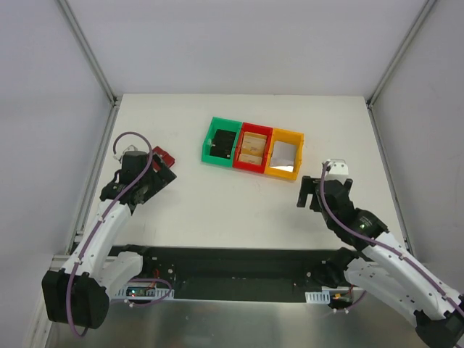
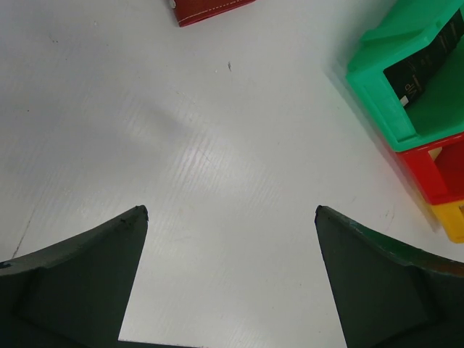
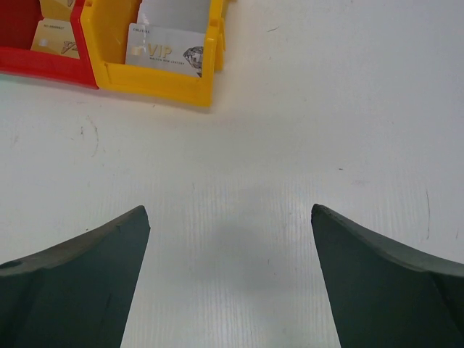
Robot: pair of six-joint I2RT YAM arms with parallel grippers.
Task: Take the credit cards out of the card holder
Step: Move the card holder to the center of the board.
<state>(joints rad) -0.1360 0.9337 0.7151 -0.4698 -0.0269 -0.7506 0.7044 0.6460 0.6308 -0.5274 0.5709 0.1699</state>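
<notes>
Over the white table (image 1: 217, 210), my left gripper (image 2: 230, 212) and right gripper (image 3: 230, 210) both hang with fingers spread wide, holding nothing. The dark red card holder (image 2: 210, 9) lies flat just ahead of my left fingers, left of the green bin (image 2: 370, 94). The risk, as I judge it, is that a shallow approach skids the thin holder away or pinches it shut.

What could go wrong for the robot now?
The wallet lies on the table, just at the edge of what the left gripper sees, so its open jaws might shove it instead of grabbing it. The green bin sits nearby; a wide swing could bump it.
</notes>
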